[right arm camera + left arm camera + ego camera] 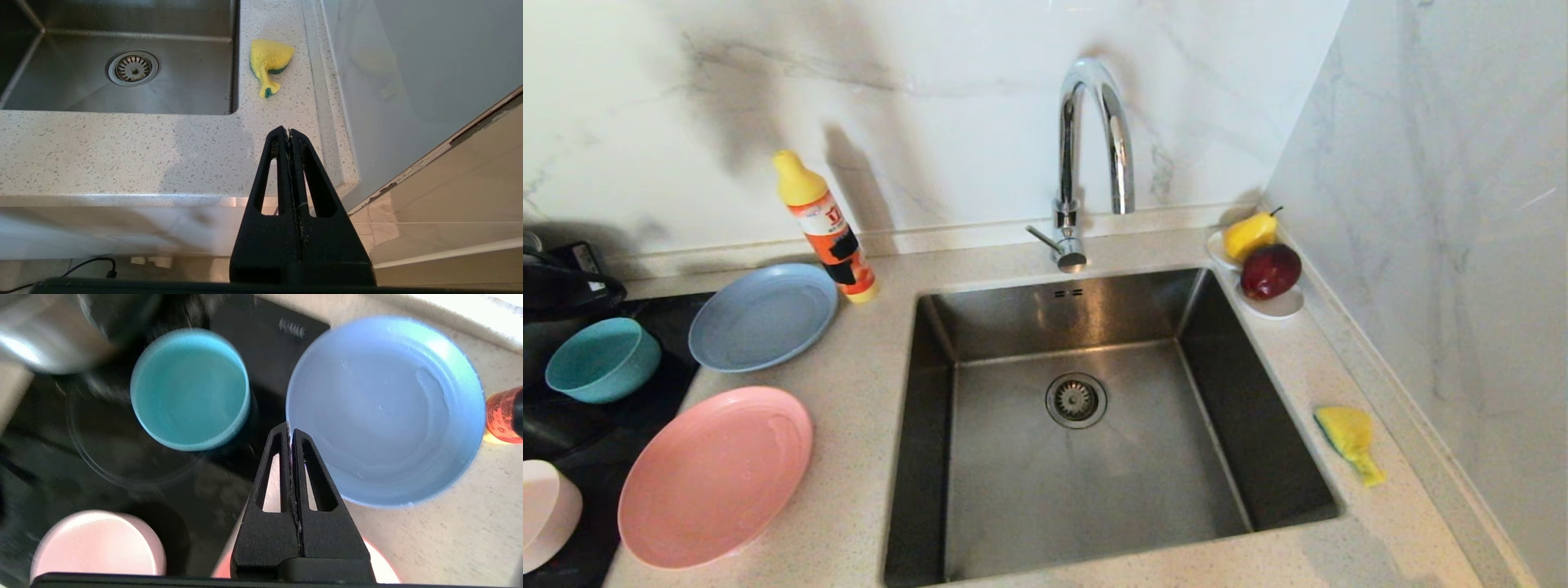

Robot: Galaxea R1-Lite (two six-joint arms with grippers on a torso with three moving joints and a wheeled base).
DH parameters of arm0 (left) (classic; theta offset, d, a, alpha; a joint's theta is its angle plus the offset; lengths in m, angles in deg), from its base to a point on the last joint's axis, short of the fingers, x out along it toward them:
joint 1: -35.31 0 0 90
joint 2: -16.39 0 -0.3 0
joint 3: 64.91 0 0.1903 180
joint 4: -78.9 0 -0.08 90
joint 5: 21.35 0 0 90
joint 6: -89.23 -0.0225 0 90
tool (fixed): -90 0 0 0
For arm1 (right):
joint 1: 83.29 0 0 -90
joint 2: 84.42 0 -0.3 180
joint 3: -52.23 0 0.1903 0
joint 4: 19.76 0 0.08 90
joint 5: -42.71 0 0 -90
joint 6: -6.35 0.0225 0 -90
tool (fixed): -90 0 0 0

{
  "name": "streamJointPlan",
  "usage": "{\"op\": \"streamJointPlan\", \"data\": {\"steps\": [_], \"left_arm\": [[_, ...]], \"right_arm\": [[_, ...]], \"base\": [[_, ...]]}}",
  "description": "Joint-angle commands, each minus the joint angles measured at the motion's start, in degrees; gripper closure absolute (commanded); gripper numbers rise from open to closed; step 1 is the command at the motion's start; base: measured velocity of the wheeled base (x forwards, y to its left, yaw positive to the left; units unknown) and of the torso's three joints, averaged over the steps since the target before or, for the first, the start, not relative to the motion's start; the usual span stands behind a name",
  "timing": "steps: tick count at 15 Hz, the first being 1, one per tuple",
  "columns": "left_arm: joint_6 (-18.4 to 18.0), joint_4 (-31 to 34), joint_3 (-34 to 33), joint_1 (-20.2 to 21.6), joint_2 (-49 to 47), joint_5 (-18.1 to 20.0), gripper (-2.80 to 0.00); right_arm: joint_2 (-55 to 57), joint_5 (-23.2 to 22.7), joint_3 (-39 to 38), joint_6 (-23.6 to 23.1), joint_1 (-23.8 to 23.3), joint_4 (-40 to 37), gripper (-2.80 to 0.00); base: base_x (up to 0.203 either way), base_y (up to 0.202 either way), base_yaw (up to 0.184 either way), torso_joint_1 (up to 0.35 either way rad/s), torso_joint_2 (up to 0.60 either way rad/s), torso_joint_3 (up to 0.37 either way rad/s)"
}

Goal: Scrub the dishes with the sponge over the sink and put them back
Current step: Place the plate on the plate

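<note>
Opening step, nothing grasped. Left gripper (290,430) clenched empty above grey-blue plate (386,410) rim, counter's left end. Right gripper (288,134) clenched empty off counter's front edge. You must part the left jaws before pickup; sponge (269,61) untouched at sink's (947,327) right edge.

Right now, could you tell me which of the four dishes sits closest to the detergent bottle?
The grey-blue plate: its rim nearly reaches the bottle, while the pink plate and both bowls lie farther off.

sink (1094,457) basin: open | tap (1094,139) overhangs rear rim
</note>
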Motion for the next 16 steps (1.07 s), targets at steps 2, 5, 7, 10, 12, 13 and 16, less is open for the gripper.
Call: {"op": "streamJointPlan", "data": {"steps": [2,5,7,10,12,13,16], "left_arm": [[1.5,4.5,4.5,2.5,-4.8,3.5,0.0],[1.8,5.4,1.8,2.7,-5.4,7.6,0.0],[2.6,5.2,0.7,2.6,-7.3,8.0,0.0],[5.0,5.0,1.3,2.6,-10.2,8.2,-2.8],[8.4,4.8,1.6,2.6,-12.9,8.1,-2.8],[9.6,4.9,1.7,2.6,-14.0,8.2,-2.8],[14.1,4.9,1.8,1.6,-15.8,8.5,-2.8]], "right_arm": [[0.0,0.0,0.0,0.0,0.0,0.0,0.0],[0.0,0.0,0.0,0.0,0.0,0.0,0.0],[0.0,0.0,0.0,0.0,0.0,0.0,0.0],[0.0,0.0,0.0,0.0,0.0,0.0,0.0],[0.0,0.0,0.0,0.0,0.0,0.0,0.0],[0.0,0.0,0.0,0.0,0.0,0.0,0.0],[0.0,0.0,0.0,0.0,0.0,0.0,0.0]], "base": [[0.0,0.0,0.0,0.0,0.0,0.0],[0.0,0.0,0.0,0.0,0.0,0.0],[0.0,0.0,0.0,0.0,0.0,0.0],[0.0,0.0,0.0,0.0,0.0,0.0],[0.0,0.0,0.0,0.0,0.0,0.0],[0.0,0.0,0.0,0.0,0.0,0.0],[0.0,0.0,0.0,0.0,0.0,0.0]]}}
